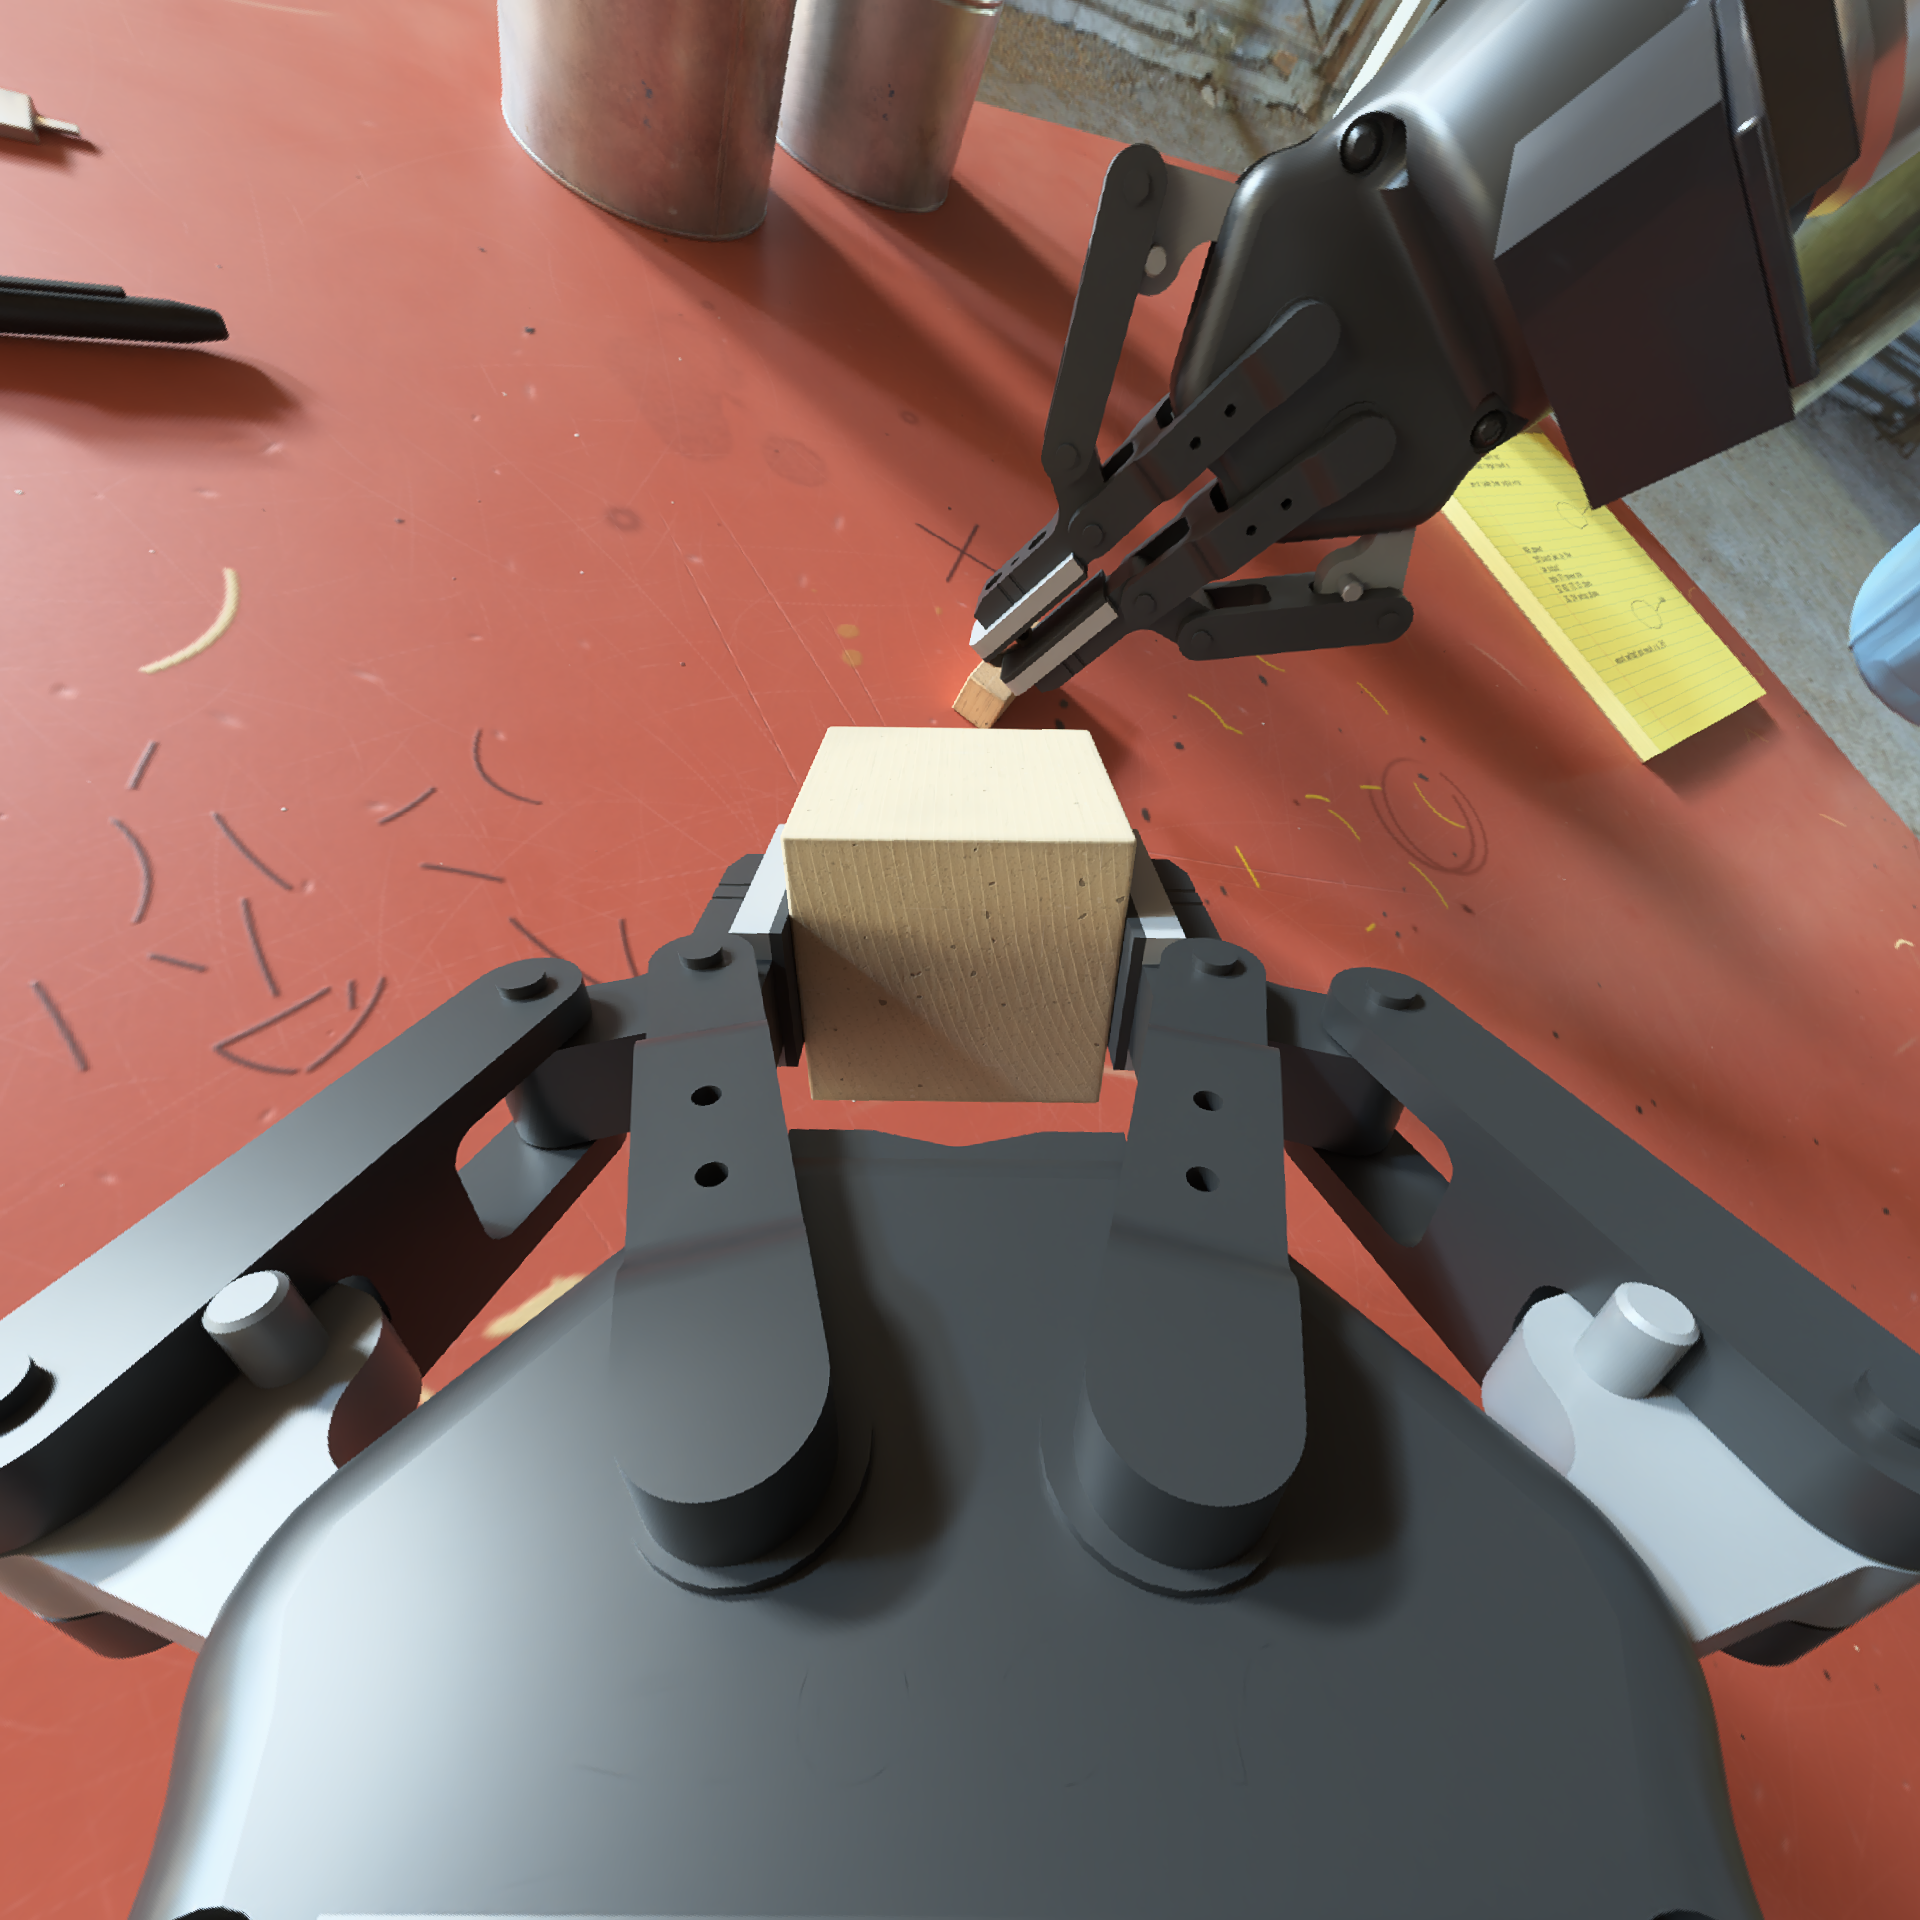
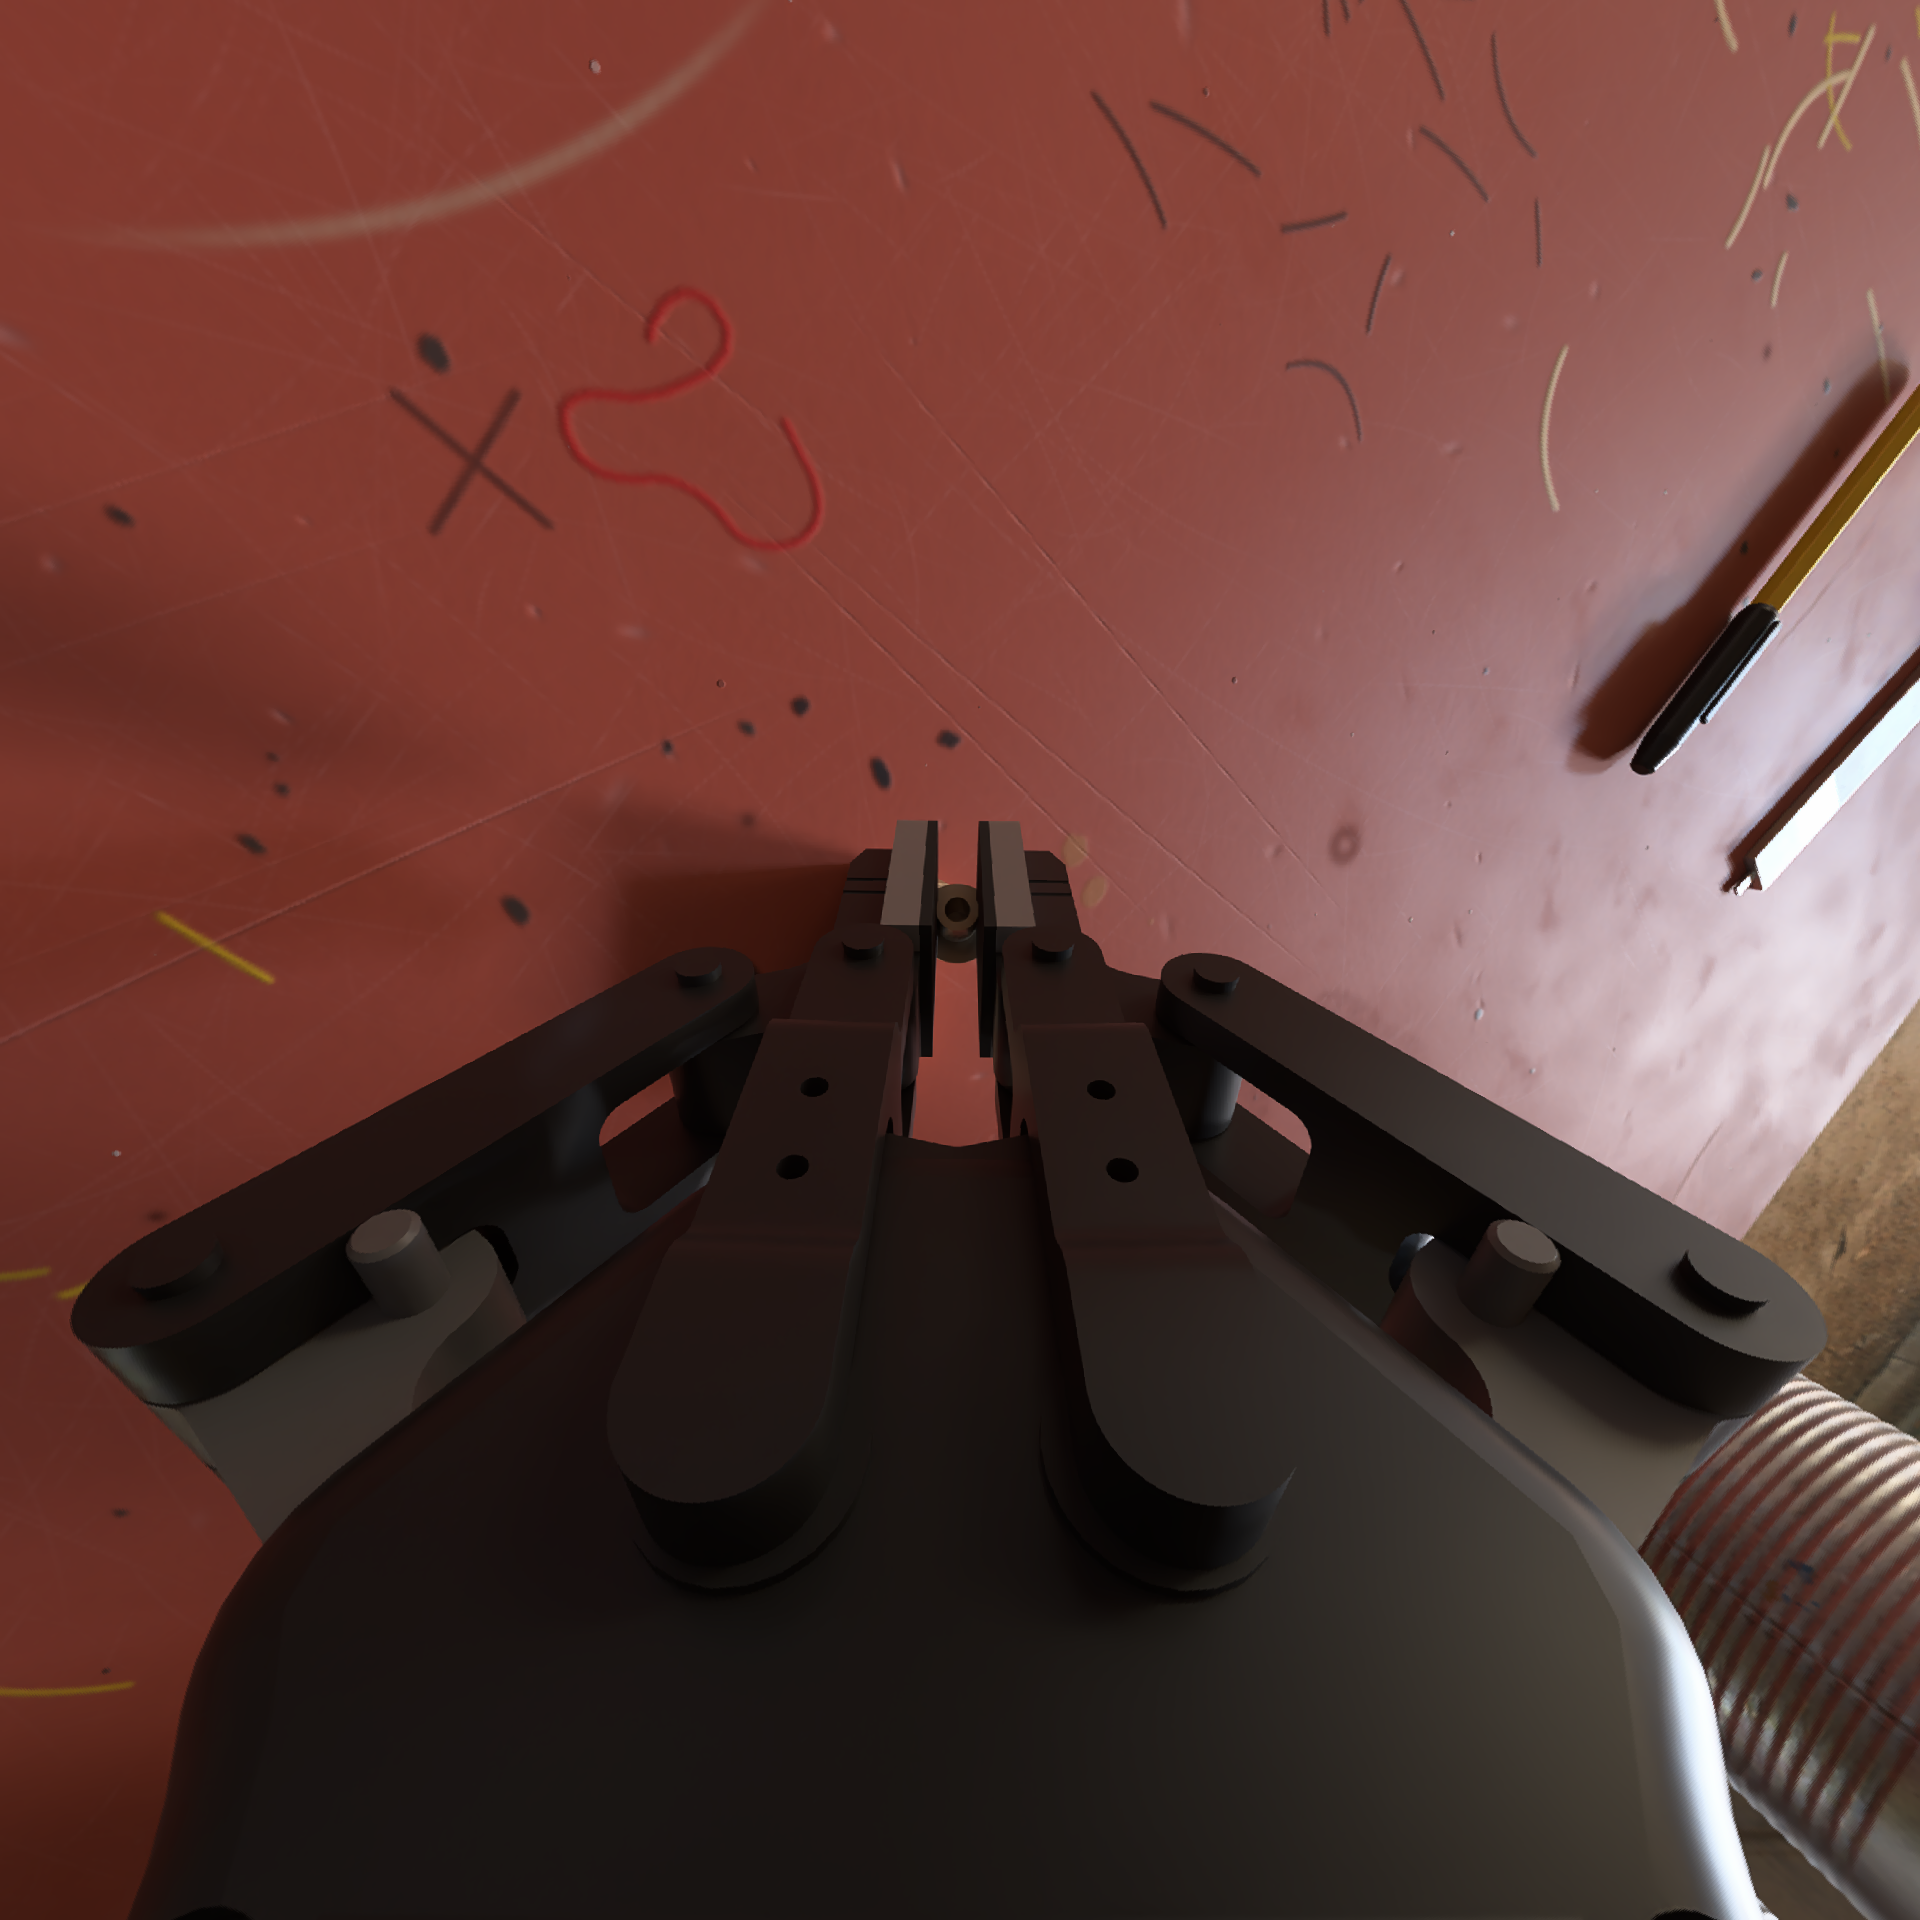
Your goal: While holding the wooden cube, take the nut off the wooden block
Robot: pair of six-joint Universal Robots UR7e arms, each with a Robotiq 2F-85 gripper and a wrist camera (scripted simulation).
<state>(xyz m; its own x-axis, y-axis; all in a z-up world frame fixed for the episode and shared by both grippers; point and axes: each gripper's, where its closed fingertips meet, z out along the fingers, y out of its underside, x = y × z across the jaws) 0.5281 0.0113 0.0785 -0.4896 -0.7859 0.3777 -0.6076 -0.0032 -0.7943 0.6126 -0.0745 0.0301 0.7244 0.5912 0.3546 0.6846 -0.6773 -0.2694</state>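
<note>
Left wrist view. We see the left gripper point(image 1: 956, 935) closed partway onto a pale, square-edged wooden cube point(image 1: 956, 914); both finger pads point(image 1: 764, 899) press flat on opposite side faces, and the cube sits between them near the fingertips. Whether the cube rests on the scuffed red table top point(image 1: 520, 520) or is lifted clear of it, we cannot tell. Just beyond the cube's far edge lies a small reddish-tan wooden block point(image 1: 977, 698), only its near end showing. The right gripper point(image 1: 1023, 639) comes down on it at a slant from the upper right, its fingers drawn nearly together, tips right at the block's top. The nut itself is hidden here. Farther back stand two dull metal cans point(image 1: 644, 114), a black pen point(image 1: 104, 312) lies at the left edge, and a yellow lined notepad point(image 1: 1600, 603) lies to the right, partly under the right arm.

Right wrist view. We look along the right gripper point(image 2: 957, 862), whose fingers are almost together with only a narrow gap. In that gap, a little behind the tips, sits a small brass-coloured nut point(image 2: 956, 910), its bore facing us; each pad point(image 2: 906, 873) touches or very nearly touches it. The block is not visible from this angle. On the table point(image 2: 1143, 520) we note a red scribble point(image 2: 696, 436) ahead to the left and a black-capped yellow pen point(image 2: 1756, 623) at the right.
</note>
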